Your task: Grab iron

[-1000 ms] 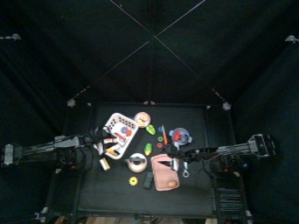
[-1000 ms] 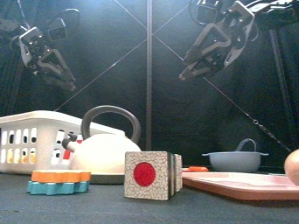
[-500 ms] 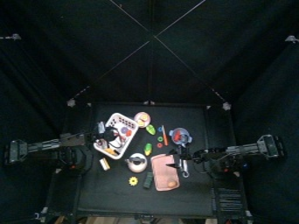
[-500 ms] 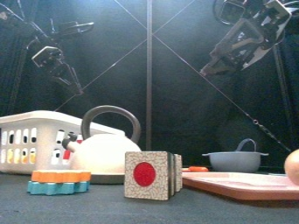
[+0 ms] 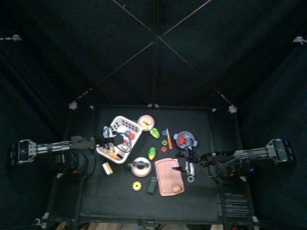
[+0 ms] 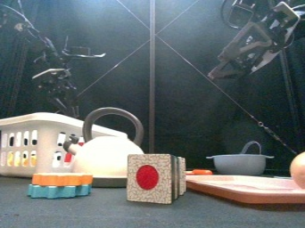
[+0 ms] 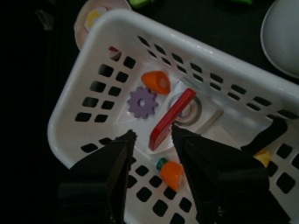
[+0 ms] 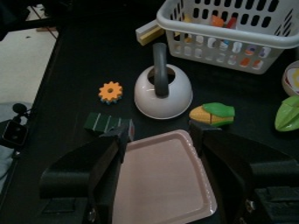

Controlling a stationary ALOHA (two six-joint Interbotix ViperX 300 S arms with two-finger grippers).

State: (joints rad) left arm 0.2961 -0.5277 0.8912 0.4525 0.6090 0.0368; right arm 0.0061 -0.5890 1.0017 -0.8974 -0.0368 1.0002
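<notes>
Jaws released, the left gripper [image 7: 162, 163] hangs over the white basket [image 7: 79, 77], looking down into it. What appears to be the iron [image 7: 176, 118], a white piece with a red handle, lies on the basket floor just ahead of the gap between the jaws, though the wrist view is too soft to be sure of its shape. A purple gear [image 7: 142, 103] sits beside it, off toward one jaw, with an orange piece [image 7: 155, 81] farther out past it.

The step in hand looks like the approach: nothing is grasped, and the front view shows this gripper's fingertips just above the basket's rim. The next move would call for a straight descent inside the basket walls, the jaws lined up across the red handle, closing only once they straddle it and miss the gear.

The right gripper [image 8: 167, 175], also parted and empty, waits over the pink tray [image 8: 170, 179], which lies directly between its jaws, with the white kettle [image 8: 162, 90] beyond their tips.
</notes>
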